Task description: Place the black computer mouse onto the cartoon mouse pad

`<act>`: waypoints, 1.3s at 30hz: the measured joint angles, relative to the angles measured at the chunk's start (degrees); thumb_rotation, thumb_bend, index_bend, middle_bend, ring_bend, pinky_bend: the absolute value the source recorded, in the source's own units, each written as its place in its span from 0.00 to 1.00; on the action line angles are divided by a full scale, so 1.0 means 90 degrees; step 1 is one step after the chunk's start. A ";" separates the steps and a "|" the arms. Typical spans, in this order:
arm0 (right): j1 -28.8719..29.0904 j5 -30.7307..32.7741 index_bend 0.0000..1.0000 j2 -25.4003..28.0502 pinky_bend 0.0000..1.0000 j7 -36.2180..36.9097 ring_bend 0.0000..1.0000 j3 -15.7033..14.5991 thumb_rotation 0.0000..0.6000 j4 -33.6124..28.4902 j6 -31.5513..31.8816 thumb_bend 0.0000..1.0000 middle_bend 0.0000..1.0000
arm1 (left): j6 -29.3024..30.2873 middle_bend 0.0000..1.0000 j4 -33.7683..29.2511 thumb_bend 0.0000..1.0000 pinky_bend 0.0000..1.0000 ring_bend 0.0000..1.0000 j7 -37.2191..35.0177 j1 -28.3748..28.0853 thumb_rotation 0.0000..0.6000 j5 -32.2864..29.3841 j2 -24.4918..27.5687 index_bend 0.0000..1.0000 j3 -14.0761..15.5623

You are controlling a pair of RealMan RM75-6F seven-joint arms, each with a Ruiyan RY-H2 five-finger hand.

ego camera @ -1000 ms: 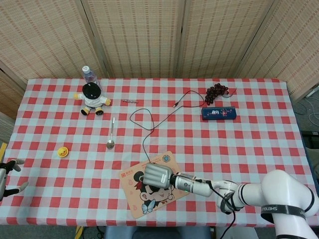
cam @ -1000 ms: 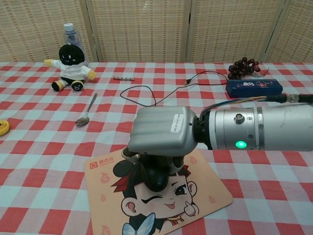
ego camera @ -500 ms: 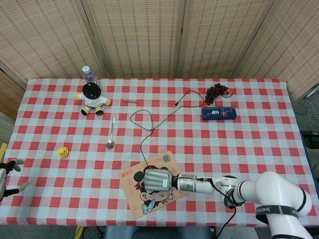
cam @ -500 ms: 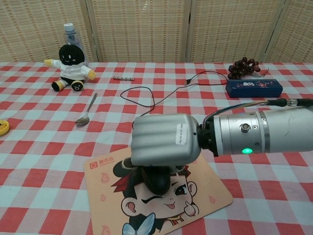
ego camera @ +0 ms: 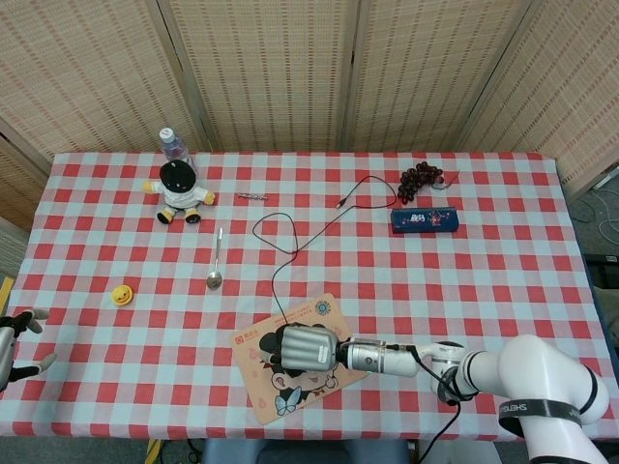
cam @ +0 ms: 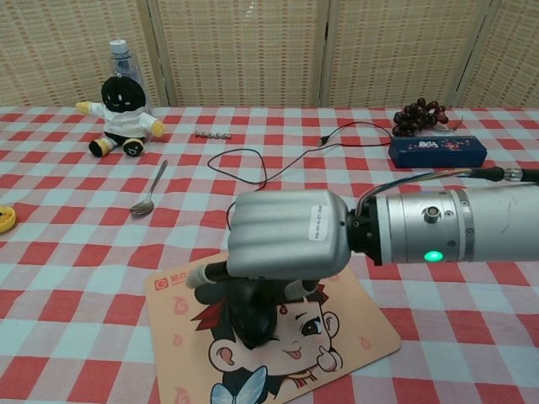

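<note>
The black computer mouse (cam: 254,316) lies on the cartoon mouse pad (cam: 358,332), on the printed face. My right hand (cam: 286,236) hovers directly over it, palm down, and covers its top. Its fingers (cam: 205,273) are spread outward, and I see no grip on the mouse. In the head view the right hand (ego camera: 308,346) hides the mouse, above the middle of the pad (ego camera: 290,401). The mouse cable (ego camera: 290,253) runs from the hand toward the back of the table. My left hand (ego camera: 14,346) stays at the table's left edge, fingers apart and empty.
A plush doll (ego camera: 179,188) and a bottle (ego camera: 172,143) stand at the back left. A spoon (ego camera: 215,261) and a small yellow toy (ego camera: 121,294) lie left of the pad. Grapes (ego camera: 423,179) and a blue box (ego camera: 426,220) sit at the back right.
The right hand has stayed over the pad with the mouse. Its fingers have spread outward, away from the mouse, which now rests on the pad. The left hand has not moved.
</note>
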 measured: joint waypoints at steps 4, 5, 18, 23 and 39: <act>-0.0117 0.0061 0.17 0.0165 1.00 -0.0144 0.87 0.0056 1.00 -0.0175 0.0091 0.00 0.93 | 0.0019 0.47 0.0004 0.09 0.64 0.41 -0.0001 0.0007 1.00 0.0017 0.0001 0.42 0.0003; -0.0155 0.0101 0.18 0.0218 1.00 -0.0231 0.87 0.0077 1.00 -0.0236 0.0094 0.00 0.93 | 0.0021 0.47 0.0004 0.09 0.64 0.41 0.0000 0.0006 1.00 0.0028 0.0002 0.42 0.0005; -0.1679 0.2282 0.41 0.1718 0.89 -0.3174 0.67 0.0620 1.00 -0.2730 0.0287 0.08 0.74 | -0.0009 0.47 -0.0099 0.09 0.64 0.41 0.0140 -0.0069 1.00 0.0152 -0.0061 0.42 0.0023; -0.2490 0.3350 0.41 0.2310 0.79 -0.4097 0.59 0.0736 1.00 -0.3689 0.0925 0.12 0.67 | -0.0001 0.47 -0.0203 0.09 0.64 0.41 0.0161 -0.0131 1.00 0.0175 -0.0066 0.42 -0.0030; -0.4522 0.3534 0.41 0.3050 0.71 -0.2284 0.54 0.0689 1.00 -0.3681 0.3000 0.31 0.64 | -0.0074 0.47 -0.0347 0.09 0.64 0.41 0.0385 -0.0277 1.00 0.0200 -0.0143 0.42 -0.0059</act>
